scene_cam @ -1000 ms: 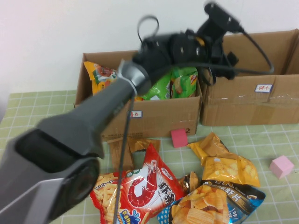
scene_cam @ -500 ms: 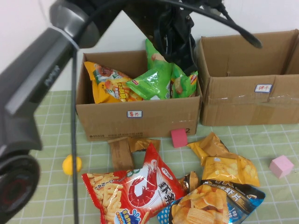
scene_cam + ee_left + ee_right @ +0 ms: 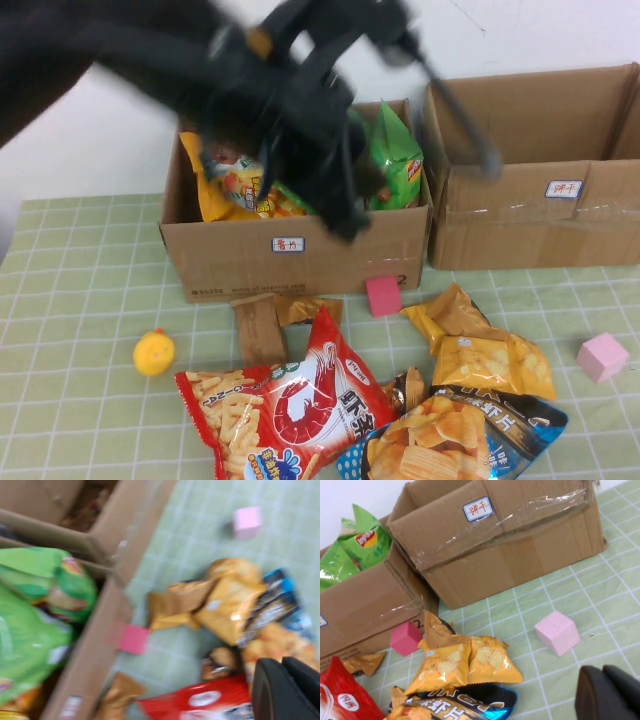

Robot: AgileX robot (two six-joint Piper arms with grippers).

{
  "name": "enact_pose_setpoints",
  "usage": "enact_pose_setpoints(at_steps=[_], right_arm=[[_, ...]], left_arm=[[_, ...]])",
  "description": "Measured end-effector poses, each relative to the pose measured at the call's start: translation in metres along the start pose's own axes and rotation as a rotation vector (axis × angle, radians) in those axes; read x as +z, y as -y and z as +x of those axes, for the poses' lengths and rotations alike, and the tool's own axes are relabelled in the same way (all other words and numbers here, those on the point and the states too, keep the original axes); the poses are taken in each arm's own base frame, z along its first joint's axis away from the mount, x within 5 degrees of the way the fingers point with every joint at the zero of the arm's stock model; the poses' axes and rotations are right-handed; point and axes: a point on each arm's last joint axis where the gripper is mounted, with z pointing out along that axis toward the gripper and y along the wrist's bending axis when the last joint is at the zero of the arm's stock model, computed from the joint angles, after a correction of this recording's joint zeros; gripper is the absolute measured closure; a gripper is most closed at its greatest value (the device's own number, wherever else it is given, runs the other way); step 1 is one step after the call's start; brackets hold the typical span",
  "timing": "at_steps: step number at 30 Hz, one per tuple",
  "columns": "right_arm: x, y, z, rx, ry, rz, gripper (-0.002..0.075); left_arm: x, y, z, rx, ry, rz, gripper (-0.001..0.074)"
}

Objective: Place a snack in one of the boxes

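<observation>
Two yellow-orange snack pouches (image 3: 490,365) lie on the mat right of the red bag; they also show in the right wrist view (image 3: 465,665) and the left wrist view (image 3: 225,605). The wider taped carton (image 3: 520,235) with the blue-edged label stands at the back right and shows in the right wrist view (image 3: 520,560). My left gripper (image 3: 338,210) is motion-blurred in front of the narrower carton (image 3: 230,260). In its wrist view the left gripper (image 3: 287,692) is shut and empty. My right gripper (image 3: 610,695) is shut and empty, well above the mat near a pale pink cube (image 3: 557,632); it is out of the high view.
The narrower carton holds green (image 3: 395,160) and orange chip bags. In front lie a big red shrimp bag (image 3: 290,405), a blue chips bag (image 3: 450,440), brown pouches (image 3: 260,325), a dark pink cube (image 3: 382,295), a pale pink cube (image 3: 602,357) and a yellow toy (image 3: 154,352).
My left arm has swung from above the boxes up and left, and now crosses in front of the narrower carton, blurred. The things on the mat have not moved.
</observation>
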Motion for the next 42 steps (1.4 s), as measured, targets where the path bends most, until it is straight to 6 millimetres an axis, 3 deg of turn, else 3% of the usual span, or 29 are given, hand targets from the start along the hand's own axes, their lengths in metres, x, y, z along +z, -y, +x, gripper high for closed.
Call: enact_pose_setpoints(at_steps=[9, 13, 18, 26, 36, 42], right_arm=[[0.0, 0.0, 0.0, 0.002, 0.0, 0.0, 0.0728], [0.0, 0.0, 0.0, 0.002, 0.0, 0.0, 0.0728], [0.0, 0.0, 0.0, 0.002, 0.0, 0.0, 0.0728], [0.0, 0.0, 0.0, 0.002, 0.0, 0.0, 0.0728], [0.0, 0.0, 0.0, 0.002, 0.0, 0.0, 0.0728], [0.0, 0.0, 0.0, 0.002, 0.0, 0.0, 0.0728]], left_arm=[[-0.023, 0.057, 0.094, -0.147, 0.185, -0.071, 0.0735], [-0.036, 0.076, 0.122, -0.16, 0.205, -0.081, 0.0735], [-0.058, 0.084, 0.137, -0.098, 0.233, -0.17, 0.0735], [-0.087, 0.087, 0.161, -0.16, 0.22, -0.354, 0.0735], [-0.103, 0.111, 0.234, -0.22, 0.454, -0.597, 0.0736], [-0.094, 0.126, 0.292, -0.389, 0.524, -0.806, 0.0736]])
